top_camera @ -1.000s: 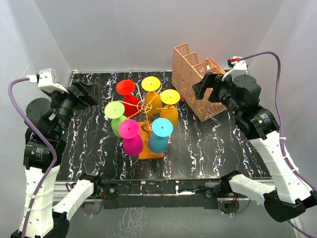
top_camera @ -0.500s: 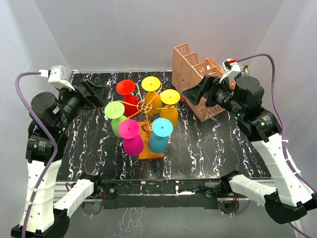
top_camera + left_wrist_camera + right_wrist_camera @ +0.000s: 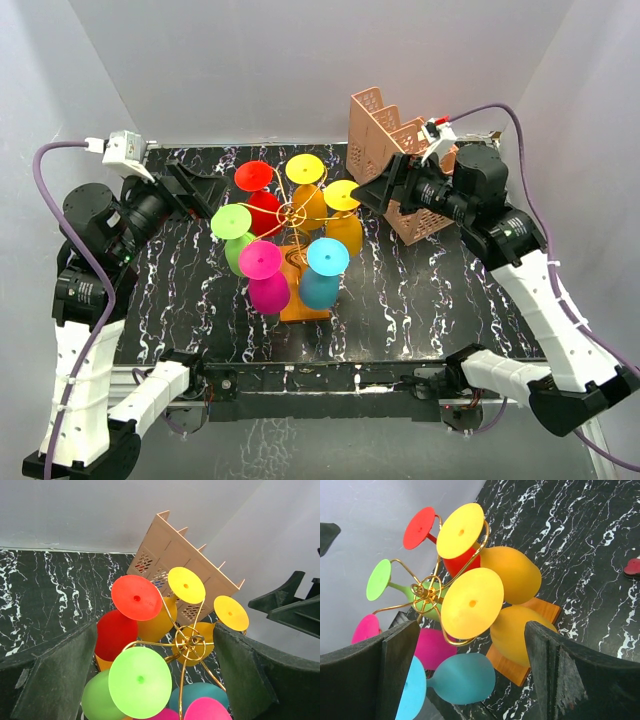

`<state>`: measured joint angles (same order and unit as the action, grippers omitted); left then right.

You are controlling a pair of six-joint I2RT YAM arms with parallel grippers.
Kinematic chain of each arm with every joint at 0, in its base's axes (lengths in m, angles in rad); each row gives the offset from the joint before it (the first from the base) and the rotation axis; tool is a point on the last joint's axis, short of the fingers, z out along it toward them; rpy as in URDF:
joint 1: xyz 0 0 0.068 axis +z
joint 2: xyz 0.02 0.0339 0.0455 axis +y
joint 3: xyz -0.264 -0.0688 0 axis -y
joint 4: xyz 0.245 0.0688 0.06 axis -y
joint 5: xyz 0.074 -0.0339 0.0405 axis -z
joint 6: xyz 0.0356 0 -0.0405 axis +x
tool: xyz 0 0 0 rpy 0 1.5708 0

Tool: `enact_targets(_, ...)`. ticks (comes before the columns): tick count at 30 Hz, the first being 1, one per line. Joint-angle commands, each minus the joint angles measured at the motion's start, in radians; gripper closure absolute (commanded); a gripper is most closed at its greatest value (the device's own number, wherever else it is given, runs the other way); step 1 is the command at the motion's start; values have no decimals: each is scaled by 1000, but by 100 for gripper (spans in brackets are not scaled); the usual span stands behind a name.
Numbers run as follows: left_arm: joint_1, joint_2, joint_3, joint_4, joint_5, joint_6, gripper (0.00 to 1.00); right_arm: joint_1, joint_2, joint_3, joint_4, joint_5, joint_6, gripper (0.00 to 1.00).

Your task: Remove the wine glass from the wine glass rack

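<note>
The wine glass rack (image 3: 292,213) is a gold wire stand on an orange base (image 3: 305,303) at the table's middle. Several coloured wine glasses hang upside down on it: red (image 3: 255,177), yellow (image 3: 304,169), orange-yellow (image 3: 343,195), green (image 3: 230,222), pink (image 3: 260,260) and teal (image 3: 327,257). My left gripper (image 3: 200,184) is open and empty, left of the red and green glasses. My right gripper (image 3: 378,193) is open and empty, just right of the orange-yellow glass. The left wrist view shows the hub (image 3: 192,641) and green foot (image 3: 140,680) between the fingers. The right wrist view shows the orange-yellow foot (image 3: 472,602) between the fingers.
A tall salmon-pink lattice crate (image 3: 395,160) stands at the back right, behind my right gripper. A small red thing (image 3: 633,566) lies on the black marbled table (image 3: 420,290) at the right wrist view's edge. White walls enclose the table on three sides.
My right gripper has moved left, from in front of the crate to beside the orange-yellow glass. My left gripper swung right toward the rack earlier and has since held still.
</note>
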<state>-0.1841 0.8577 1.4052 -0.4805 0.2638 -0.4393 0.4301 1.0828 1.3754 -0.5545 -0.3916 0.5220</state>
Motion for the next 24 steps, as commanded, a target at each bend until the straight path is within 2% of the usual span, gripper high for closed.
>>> enact_targets(1, 8, 2, 39, 10, 23, -1, 3, 4, 20, 10, 57, -16, -43, 8)
enact_targets(11, 8, 14, 44, 9, 27, 3, 3, 3, 76, -8, 94, -100, -37, 24)
enact_targets(24, 8, 7, 39, 23, 43, 4, 3, 3, 116, -11, 100, -84, -30, 41)
